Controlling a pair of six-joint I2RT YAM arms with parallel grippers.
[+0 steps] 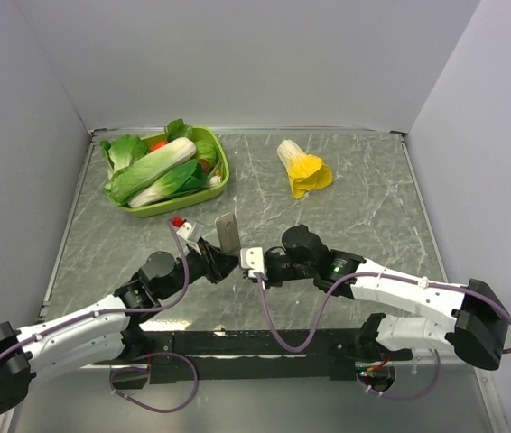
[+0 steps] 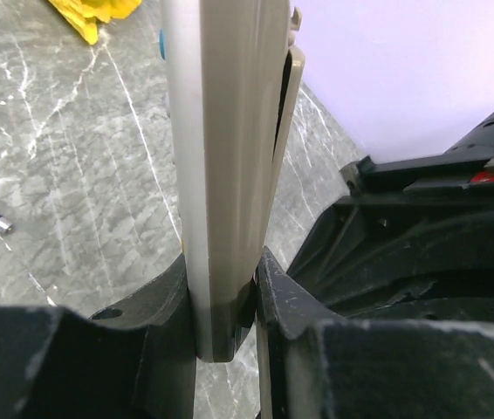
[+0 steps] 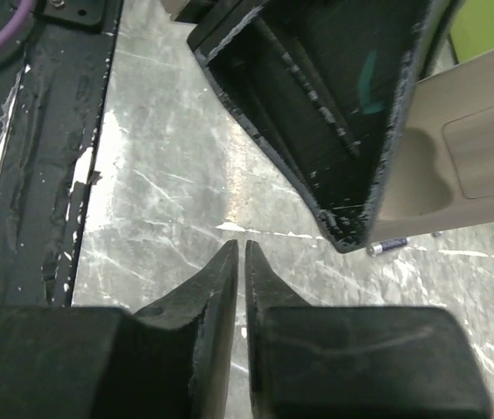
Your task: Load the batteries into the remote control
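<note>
On the left we have the green tray (image 1: 222,171) of toy vegetables, glossy plastic, well clear of the action. Moving in, the left gripper (image 2: 226,297) is clamped on the remote (image 2: 229,157), holding it by one end, lifted off the table (image 1: 373,207), long axis pointing straight away from the jaws. It is a slim, smooth bar, with its matte grey-beige back turned toward the right arm. At the far end, the back panel seems to stand a little proud.

Across to the right gripper (image 3: 240,262): jaws all but closed, a hairline slit between them, nothing held. Here is what the next move hangs on, we reckon: the remote's back panel. A battery (image 3: 389,246), a thin dark cylinder with a bright metal tip, lies flat on the marbled stone. It sits ahead and to the right of those jaws, under the raised remote, with its length across the wrist view. The right arm is free, so the panel is its job.

Far right, the yellow toy cabbage (image 1: 303,169) sits idle.
</note>
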